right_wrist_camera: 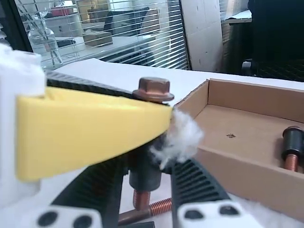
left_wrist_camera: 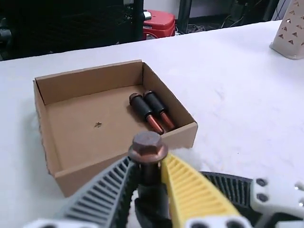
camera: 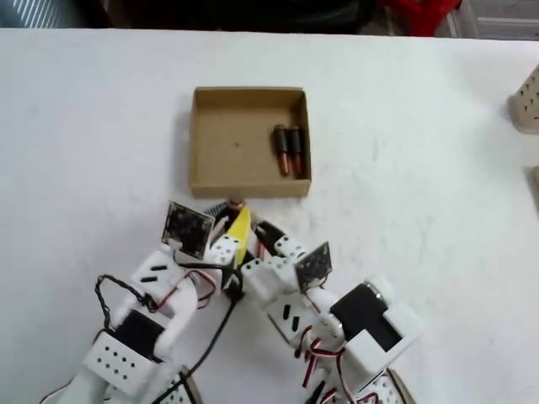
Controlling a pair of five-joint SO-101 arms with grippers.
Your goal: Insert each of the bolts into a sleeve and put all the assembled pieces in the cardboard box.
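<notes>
A copper hex-head bolt (left_wrist_camera: 147,146) stands upright in a black sleeve (right_wrist_camera: 145,175), just in front of the cardboard box (camera: 248,190). My left gripper (left_wrist_camera: 147,164), with one grey and one yellow finger, is shut on it right under the head. My right gripper (right_wrist_camera: 147,187) sits lower, its black fingers closed against the sleeve's sides, with the bolt's threaded end (right_wrist_camera: 140,197) poking out beneath. In the high view both grippers (camera: 236,220) meet at the box's near wall. Two assembled pieces (camera: 288,150) lie side by side against the box's right wall (left_wrist_camera: 183,114).
A copper threaded rod (right_wrist_camera: 149,209) lies on the table under the right gripper. A beige perforated object (camera: 526,105) stands at the table's far right edge. The box floor (left_wrist_camera: 95,126) is bare on its left side.
</notes>
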